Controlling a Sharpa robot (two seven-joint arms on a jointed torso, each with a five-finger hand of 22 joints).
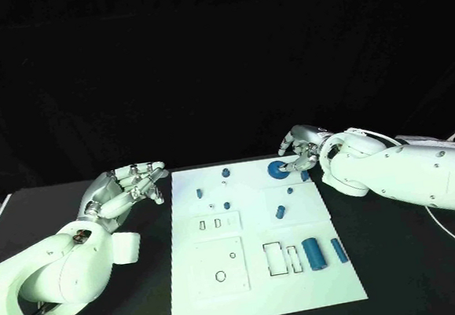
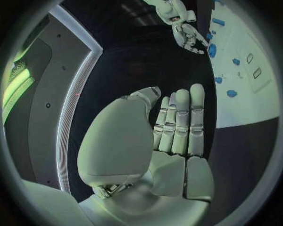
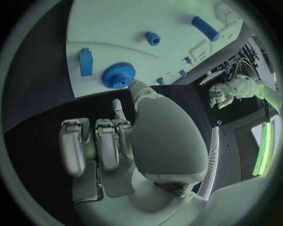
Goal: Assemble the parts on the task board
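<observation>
Right hand (image 1: 301, 149) is sitting at the far right corner of the white board (image 1: 264, 295), fingertips right at the blue gear (image 1: 280, 169). In the right wrist view the thumb tip is reaching the gear's (image 3: 118, 75) toothed edge while the other fingers (image 3: 97, 143) are lying curled over the dark table, off the board. Whether the gear is actually being pinched or only touched, I cannot tell.

Left hand (image 1: 130, 184) is hovering just off the board's far left corner, holding nothing; in its own wrist view the fingers (image 2: 179, 120) are lying straight and side by side, with the thumb a little apart from them.

Other blue parts are resting on the board: a flat block (image 3: 86, 61) just beside the gear, a small round piece (image 3: 153, 38), two cylinders (image 1: 324, 253) near the right edge, and small pegs (image 1: 225, 172) along the far side.

Risks, as judgement:
- Contact looks to be on one edge only, so the gear may be tipping or skidding toward the board's edge and off onto the table.
- Teeth are giving poor purchase; a pinch there could be slipping.
- The neighbouring block is close enough to get nudged.
- The board itself may be shifting if pushed sideways, as nothing is steadying it.
</observation>
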